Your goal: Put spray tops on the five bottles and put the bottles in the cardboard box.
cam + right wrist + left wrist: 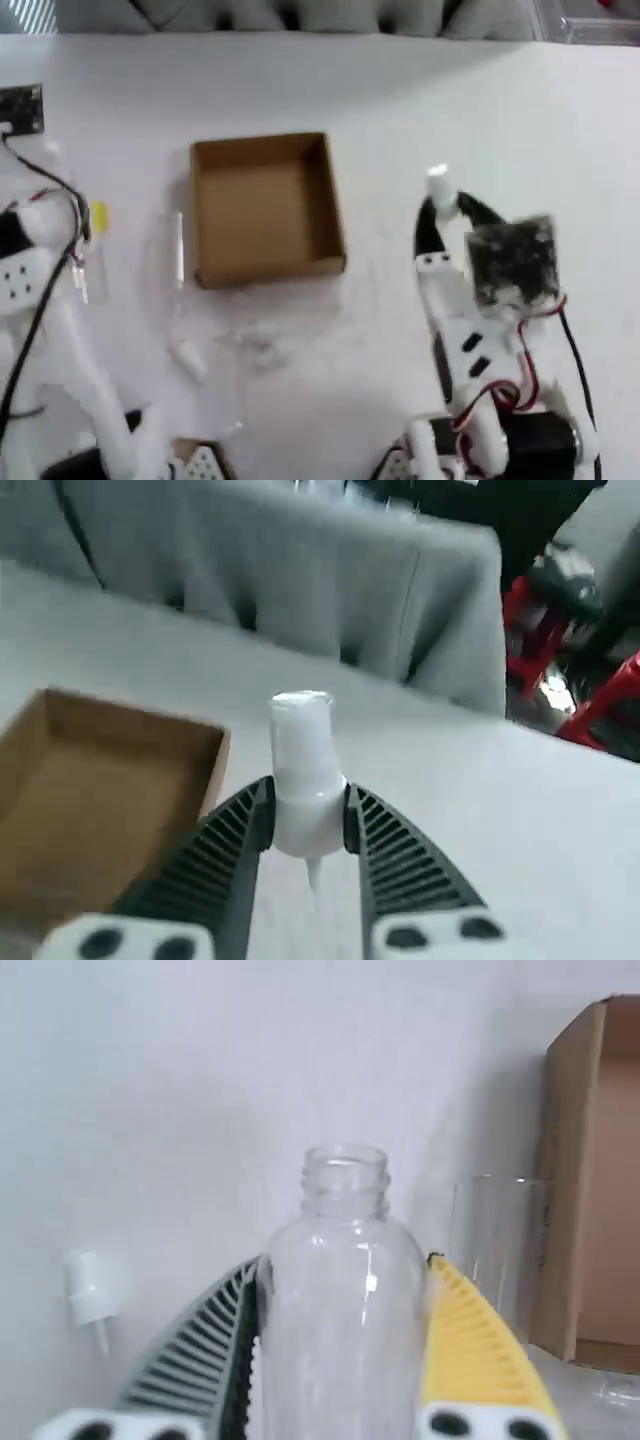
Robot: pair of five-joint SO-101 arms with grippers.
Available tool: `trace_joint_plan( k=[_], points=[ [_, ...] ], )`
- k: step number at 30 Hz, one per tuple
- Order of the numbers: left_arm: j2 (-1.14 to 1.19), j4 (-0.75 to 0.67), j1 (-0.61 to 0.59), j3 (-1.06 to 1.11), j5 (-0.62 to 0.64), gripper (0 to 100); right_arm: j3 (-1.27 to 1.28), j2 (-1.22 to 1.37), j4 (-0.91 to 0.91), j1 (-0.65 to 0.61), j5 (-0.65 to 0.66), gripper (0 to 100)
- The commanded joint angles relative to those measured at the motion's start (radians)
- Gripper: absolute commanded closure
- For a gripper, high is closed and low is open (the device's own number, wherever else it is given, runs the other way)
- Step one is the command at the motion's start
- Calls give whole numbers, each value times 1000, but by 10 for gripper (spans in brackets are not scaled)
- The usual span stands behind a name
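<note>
Overhead, high view. White matte tabletop (380, 90). Near its middle: cardboard box (265, 208), square, brown, open-topped, with thin straight walls and a flat brown floor. Toward the right edge, well apart from the box: right gripper (440, 205), black fingers pinched on the capped spray top (438, 183), white and cylindrical.

Next, left wrist view. Left gripper (345, 1265), one finger grey, the other yellow, both ribbed and tapering, clamped on the held bottle (345, 1300). Bottle of clear plastic, round-shouldered, upright, its threaded neck open at the top. Loose spray top (88, 1290), white, with a thin dip tube, at the tabletop surface, apart from the grey finger. Second bottle (495, 1250), clear, straight-sided, lying on its side, just beside a box wall with a raw cut edge.

Lastly, right wrist view. Two black ribbed fingers closed against the collar of the capped spray top, with the smooth white cap up and the thin dip tube down, held over the tabletop. Cardboard box beyond the fingers, off to one side, its brown interior partly shaded. Grey padded upholstery (300, 590), softly creased, past the tabletop's far edge.
</note>
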Motion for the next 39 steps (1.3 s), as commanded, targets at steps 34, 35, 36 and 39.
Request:
trace_joint_plan(
  k=[34, 35, 36, 39],
  points=[
    [-967, -255, 479, 110, 285, 932, -1252, 591, -31, -447, -322, 984],
    [-980, -261, 515, 144, 275, 932, -1241, 588, -30, -461, -322, 984],
    [-995, -265, 553, 176, 256, 932, -1232, 585, -27, -472, -321, 984],
    [-1050, -267, 682, 279, 207, 932, -1227, 582, -16, -473, -321, 984]
  ],
)
